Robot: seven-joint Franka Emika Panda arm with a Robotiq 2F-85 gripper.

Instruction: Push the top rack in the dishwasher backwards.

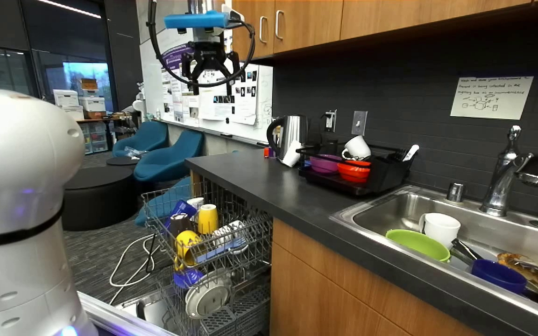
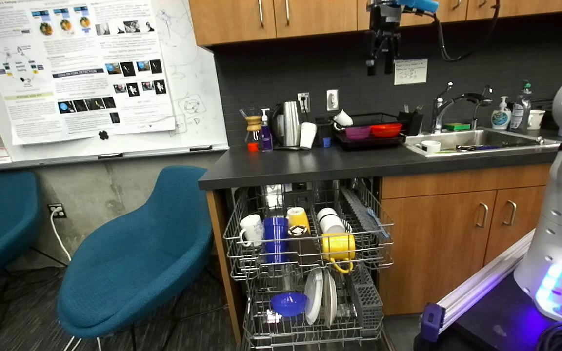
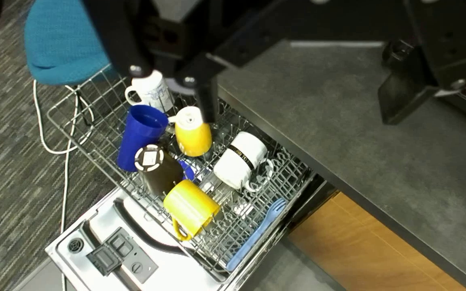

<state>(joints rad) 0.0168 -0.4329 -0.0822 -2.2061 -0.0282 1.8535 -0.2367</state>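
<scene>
The gripper (image 1: 212,87) hangs high, spread wide and empty. Well below it, the top rack (image 3: 235,228) of the dishwasher (image 3: 176,270), loaded with cups (image 3: 190,208), juts out from under the counter (image 2: 291,163). To push it, the gripper likely must drop to its near side and press toward the far side.

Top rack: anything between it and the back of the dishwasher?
Nothing visible blocks the top rack: in an exterior view its mugs appear lower than the countertop. The depths of the dishwasher are mostly hidden, so I can't rule out something behind.
</scene>
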